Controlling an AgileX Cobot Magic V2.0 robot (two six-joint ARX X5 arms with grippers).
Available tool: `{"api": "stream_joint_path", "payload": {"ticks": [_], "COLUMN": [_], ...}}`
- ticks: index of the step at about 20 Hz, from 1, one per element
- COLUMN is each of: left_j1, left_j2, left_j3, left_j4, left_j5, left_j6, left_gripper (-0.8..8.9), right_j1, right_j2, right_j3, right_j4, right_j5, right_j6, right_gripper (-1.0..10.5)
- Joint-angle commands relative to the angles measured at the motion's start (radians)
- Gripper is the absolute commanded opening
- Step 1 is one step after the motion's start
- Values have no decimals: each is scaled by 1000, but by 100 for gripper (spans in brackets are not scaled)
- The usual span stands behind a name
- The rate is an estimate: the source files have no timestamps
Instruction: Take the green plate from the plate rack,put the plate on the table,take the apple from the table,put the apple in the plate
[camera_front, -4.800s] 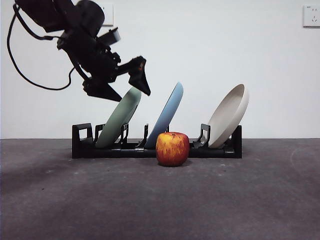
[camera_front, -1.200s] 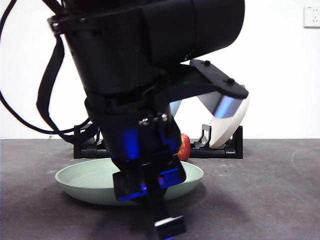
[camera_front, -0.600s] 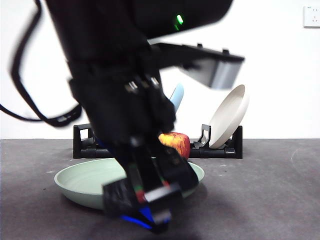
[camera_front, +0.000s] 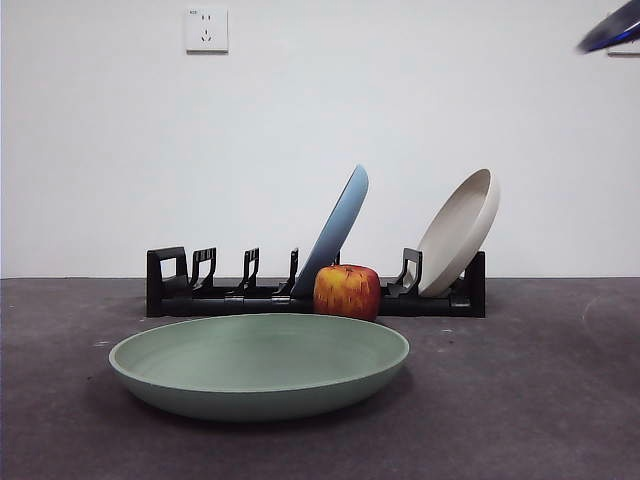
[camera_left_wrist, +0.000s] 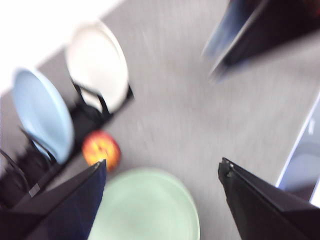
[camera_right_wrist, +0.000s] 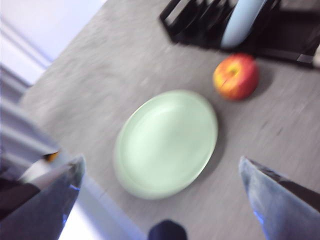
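The green plate (camera_front: 260, 365) lies flat on the table (camera_front: 520, 400), in front of the plate rack (camera_front: 200, 295). It lies free, with no gripper touching it. The apple (camera_front: 347, 291) stands on the table just behind the plate, against the rack. My left gripper (camera_left_wrist: 162, 165) is open and empty, high above the plate (camera_left_wrist: 145, 207) and the apple (camera_left_wrist: 101, 149). My right gripper (camera_right_wrist: 161, 160) is open and empty, also high above the plate (camera_right_wrist: 167, 142) and the apple (camera_right_wrist: 236, 76). Both wrist views are blurred.
A blue plate (camera_front: 335, 230) and a beige plate (camera_front: 460, 230) lean in the rack behind the apple. The rack's left slots hold nothing. A dark arm tip (camera_front: 612, 28) shows at the front view's top right corner. Another arm (camera_left_wrist: 270, 30) shows in the left wrist view.
The big dark arm that filled the front view over the green plate has lifted out of sight. The plate stays flat on the table. The apple has not moved.
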Motion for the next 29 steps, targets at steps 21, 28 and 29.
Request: {"api": "stream_joint_path", "payload": {"ticks": [21, 28, 29], "left_j1": [-2, -2, -2], "left_j2": [-175, -175, -175], "left_j3": [22, 22, 22], "left_j4": [-169, -157, -154], "left_j5": [-3, -3, -3], "left_j6": [-22, -22, -22], "left_gripper": [382, 382, 382], "right_j1": [342, 340, 340], "right_j2": [916, 942, 954], "right_j3": [183, 185, 185], "right_j4": [706, 731, 732], "right_j5": [591, 637, 637], "right_j6": [130, 127, 126], "right_gripper": [668, 667, 667]}}
